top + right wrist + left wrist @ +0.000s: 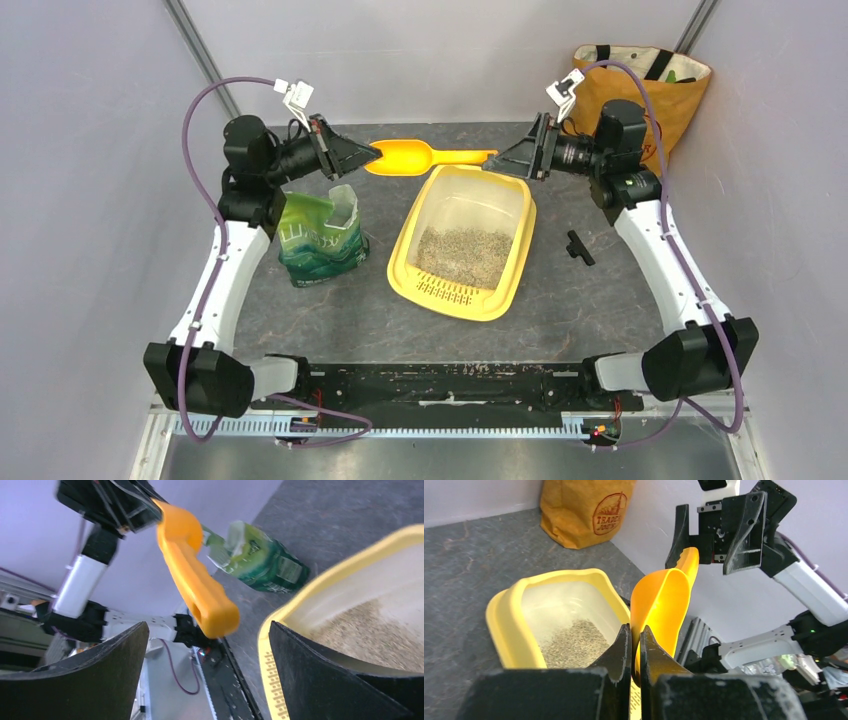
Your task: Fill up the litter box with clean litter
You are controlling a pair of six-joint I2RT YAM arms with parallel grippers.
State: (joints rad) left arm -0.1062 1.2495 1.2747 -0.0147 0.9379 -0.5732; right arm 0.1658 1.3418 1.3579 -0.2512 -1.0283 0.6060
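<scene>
One litter box (462, 245) sits on the bench (300, 310), below and between the two claws. Its long axis runs away from them toward the arm bases, tilted slightly, with the slotted grate end farthest from the claws. One patch of clean litter (463, 255) covers the grate-end half of its floor; the half nearest the claws is bare.

The left claw (635, 630) is pinched narrow on the bowl rim of the single orange scoop (415, 157). The scoop lies level above the box's far rim, its handle pointing at the right claw (207, 627). That claw gapes wide, the handle tip between its fingers, untouched.

One open green bag (320, 240) stands under the left claw. One orange tote bag (650, 90) is behind the right claw, and one small black piece (578, 246) lies below it beside the box.
</scene>
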